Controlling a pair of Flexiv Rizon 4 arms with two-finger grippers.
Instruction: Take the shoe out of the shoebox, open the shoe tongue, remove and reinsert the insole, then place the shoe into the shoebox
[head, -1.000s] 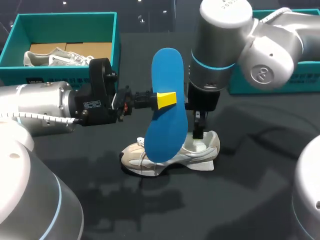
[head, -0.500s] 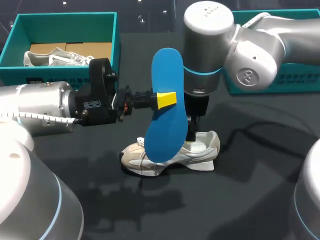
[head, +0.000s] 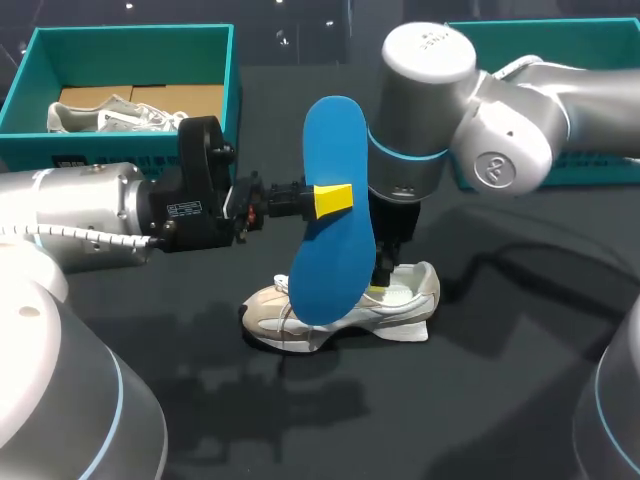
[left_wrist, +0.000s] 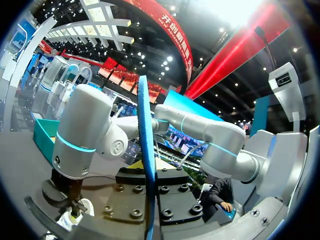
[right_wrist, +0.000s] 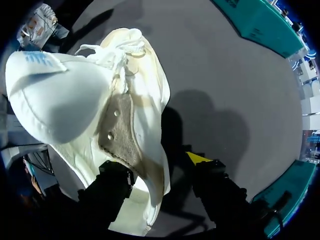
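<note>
A white shoe (head: 300, 320) lies on the dark table, toe toward my left. My left gripper (head: 332, 199) is shut on a blue insole (head: 335, 140) and holds it upright above the shoe. In the left wrist view the insole (left_wrist: 146, 165) shows edge-on ahead of the gripper. My right gripper (head: 385, 282) points down at the heel. In the right wrist view my right gripper (right_wrist: 157, 167) straddles the wall of the shoe (right_wrist: 75, 100), one finger inside and the yellow-tipped finger (right_wrist: 197, 159) outside. A gap shows beside the outer finger, so it is open.
A teal shoebox (head: 130, 30) at the back left holds a second white shoe (head: 110, 115) on brown card. Another teal box (head: 540, 24) stands at the back right, behind my right arm. Bare dark table lies in front of the shoe.
My right arm has shifted slightly over the heel and lowered, and its fingers have drawn closer together around the shoe's wall. The left arm and the insole have not moved.
</note>
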